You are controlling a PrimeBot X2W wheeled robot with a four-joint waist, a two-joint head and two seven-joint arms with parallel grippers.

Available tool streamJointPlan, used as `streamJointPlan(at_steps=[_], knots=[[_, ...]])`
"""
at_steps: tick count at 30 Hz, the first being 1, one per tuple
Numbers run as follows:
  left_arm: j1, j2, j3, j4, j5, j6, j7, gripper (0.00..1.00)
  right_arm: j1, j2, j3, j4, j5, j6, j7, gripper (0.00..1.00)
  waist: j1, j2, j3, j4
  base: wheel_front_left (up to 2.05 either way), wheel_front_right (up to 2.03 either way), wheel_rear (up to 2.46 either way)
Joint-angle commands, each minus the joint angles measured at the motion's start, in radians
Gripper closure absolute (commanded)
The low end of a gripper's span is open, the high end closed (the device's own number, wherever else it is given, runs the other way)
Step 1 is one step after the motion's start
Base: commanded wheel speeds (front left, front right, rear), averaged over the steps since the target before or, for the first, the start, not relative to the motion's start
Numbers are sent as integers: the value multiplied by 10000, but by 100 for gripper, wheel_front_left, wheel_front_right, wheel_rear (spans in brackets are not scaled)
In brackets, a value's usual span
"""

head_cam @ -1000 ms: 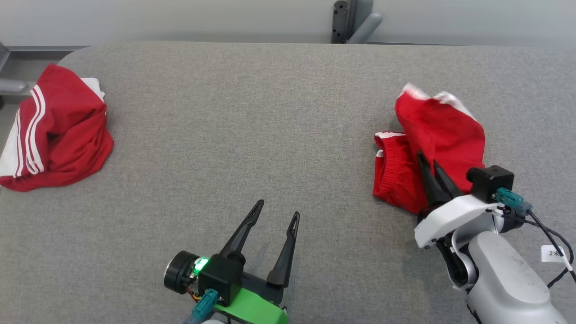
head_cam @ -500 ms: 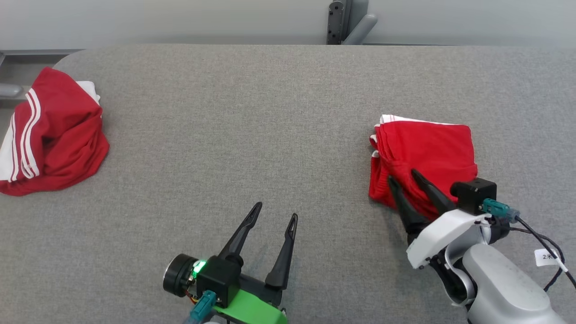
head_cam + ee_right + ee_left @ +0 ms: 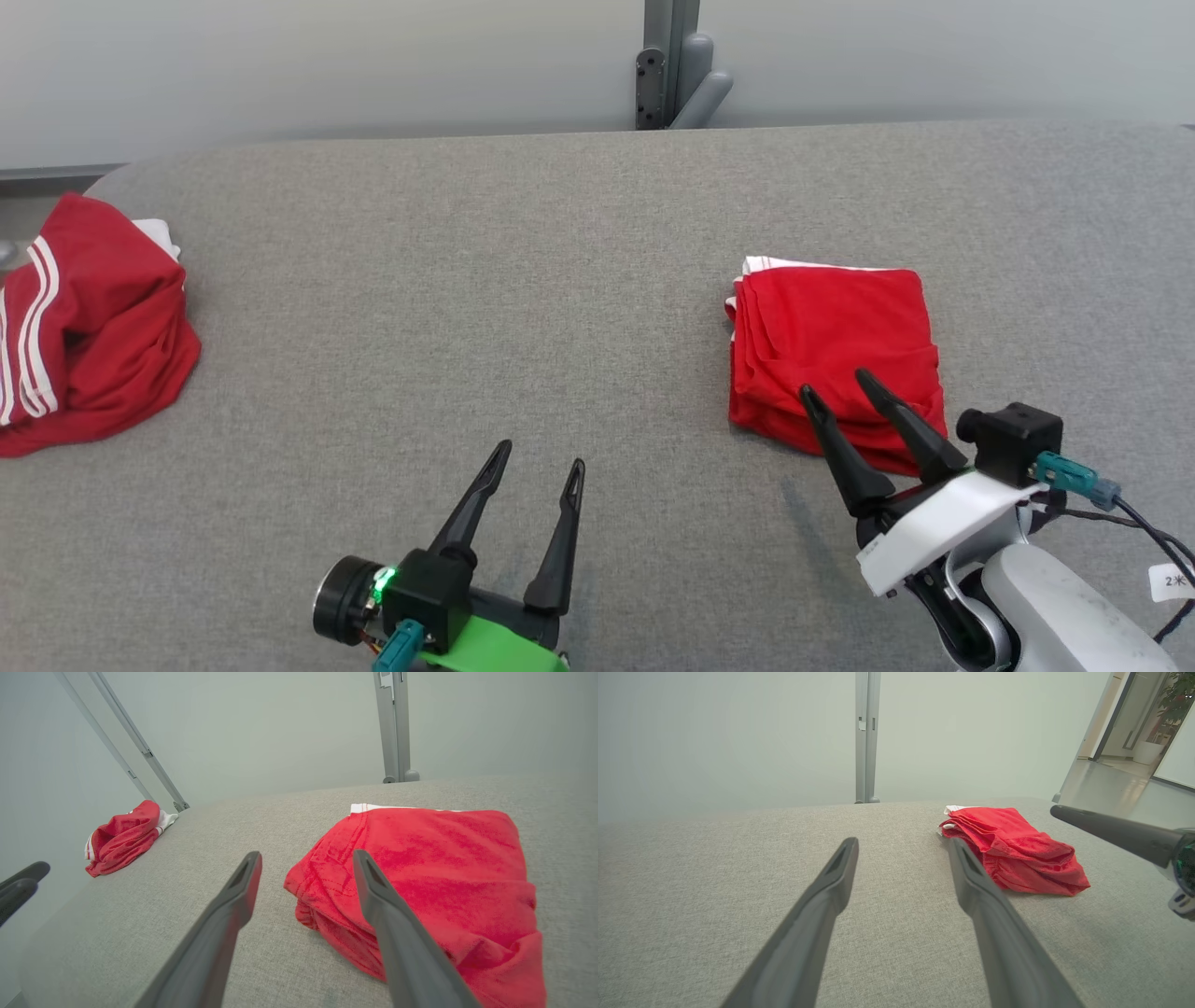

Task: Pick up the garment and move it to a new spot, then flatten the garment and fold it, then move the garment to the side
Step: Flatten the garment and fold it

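Far out to the left of the left gripper (image 3: 541, 455), near the table's (image 3: 467, 280) rounded end, sits a crumpled striped red bundle (image 3: 89, 327), well apart from both arms. The left gripper hangs low over bare grey cloth with its two fingers spread and nothing between them. From it, the folded red garment (image 3: 831, 345) lies ahead and off to the right, too far for an easy reach. The garment rests flat on the right part of the table as a compact, roughly square packet, so no clear long axis shows. Its stacked fold edges face left, and a strip of white trim peeks out at the far edge. The right gripper (image 3: 833, 382) is released, fingers parted and empty, pointing straight at the garment's near edge. In the right wrist view, its right finger lies across the red cloth, its left finger is over bare table, and the packet's near left corner shows between them. Whether the tips touch the fabric cannot be told. The right arm is plainly the nearer one, so any further nudge sideways would fall to it.
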Motion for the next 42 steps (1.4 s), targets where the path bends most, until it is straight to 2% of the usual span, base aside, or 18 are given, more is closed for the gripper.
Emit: streamJointPlan(at_steps=[1,4,5,10,15,25,26,27,28,35,42], knots=[[220,18,90,-49,-25,63,-2,0,337,144,-343,-92,-342,-8,-33,0,0,0,-230,-214,0,0,0],[346,18,326,-75,-31,198,-2,0,826,443,-1480,-293,-1513,-8,-32,0,0,0,-421,-342,0,0,0],[462,18,512,-88,-42,323,-2,0,1196,762,-2223,-429,-2282,-8,-33,0,0,0,-553,-405,0,0,0],[802,20,1022,-267,-107,678,-2,0,2142,1442,-3559,-722,-3844,-6,-33,0,0,0,-850,-532,0,0,0],[1169,18,1343,-392,134,765,-2,0,2865,1781,-4139,-918,-4912,-6,-36,0,0,0,-1003,-579,0,0,0],[1553,18,1459,-425,379,735,-2,0,3308,2074,-4473,-1022,-5220,-6,-37,0,0,0,-1069,-521,0,0,0],[1529,18,1435,-414,395,716,-2,0,3233,2024,-4436,-971,-5281,-6,-37,3,0,0,-1047,-483,0,0,0],[1488,18,1408,-405,405,701,-2,0,3130,2002,-4407,-899,-5304,-6,-37,65,0,0,-1018,-440,0,0,0],[1437,18,1384,-395,414,688,-2,0,3008,1991,-4413,-820,-5302,-6,-37,100,0,0,-987,-393,0,0,0],[1181,18,1096,-208,511,564,-2,0,1604,1742,-4403,527,-5421,-6,-36,100,0,0,-606,46,0,0,0],[938,18,886,-28,435,503,-2,0,-353,1319,-3659,3337,-5150,-6,-37,100,0,0,-203,426,0,0,0]])
